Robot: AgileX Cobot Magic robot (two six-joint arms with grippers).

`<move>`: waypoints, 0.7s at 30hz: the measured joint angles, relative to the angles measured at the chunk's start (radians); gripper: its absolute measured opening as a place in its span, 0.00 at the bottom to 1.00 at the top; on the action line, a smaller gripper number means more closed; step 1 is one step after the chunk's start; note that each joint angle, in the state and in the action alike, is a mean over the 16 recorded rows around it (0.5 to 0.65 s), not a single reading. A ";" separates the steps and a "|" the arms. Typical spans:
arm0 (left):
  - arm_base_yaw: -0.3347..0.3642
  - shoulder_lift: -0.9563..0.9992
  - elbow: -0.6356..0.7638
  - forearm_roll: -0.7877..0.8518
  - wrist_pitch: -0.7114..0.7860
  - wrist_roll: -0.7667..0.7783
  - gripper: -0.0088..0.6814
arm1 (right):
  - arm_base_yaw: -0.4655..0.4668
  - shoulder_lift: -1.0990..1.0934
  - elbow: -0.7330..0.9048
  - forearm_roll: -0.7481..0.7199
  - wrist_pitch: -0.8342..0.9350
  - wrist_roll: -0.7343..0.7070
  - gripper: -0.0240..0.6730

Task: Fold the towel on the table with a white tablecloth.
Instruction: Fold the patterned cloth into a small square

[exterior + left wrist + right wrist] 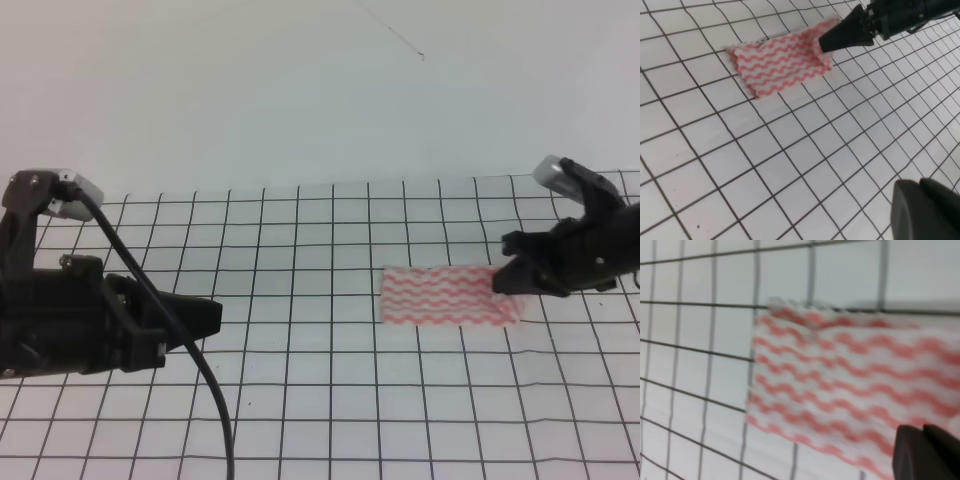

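The towel (448, 296), red-pink and white wavy stripes, lies as a narrow strip on the table with a white tablecloth (300, 400) with a black grid, right of centre. My right gripper (503, 281) sits at the towel's right edge, jaws together, pinching that edge. The left wrist view shows its pointed tip (826, 43) on the towel (780, 62). The right wrist view shows the towel (840, 385) close and blurred, with a dark fingertip (927, 452) at bottom right. My left gripper (205, 318) is shut and empty, low at the left, far from the towel.
A black cable (180, 340) hangs from the left arm across the front left of the cloth. A pale wall (300, 90) stands behind the table's far edge. The left fingers (925, 210) fill the bottom right of the left wrist view.
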 joint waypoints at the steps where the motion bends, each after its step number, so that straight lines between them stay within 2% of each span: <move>1: 0.000 0.000 0.000 0.000 0.000 0.000 0.01 | 0.010 0.007 -0.011 0.003 0.003 -0.003 0.05; 14: 0.000 0.000 0.000 0.000 0.006 0.007 0.01 | 0.150 0.140 -0.178 0.017 0.039 0.003 0.05; 21: 0.000 0.000 0.000 0.000 0.011 0.009 0.01 | 0.197 0.170 -0.239 0.038 0.036 -0.001 0.05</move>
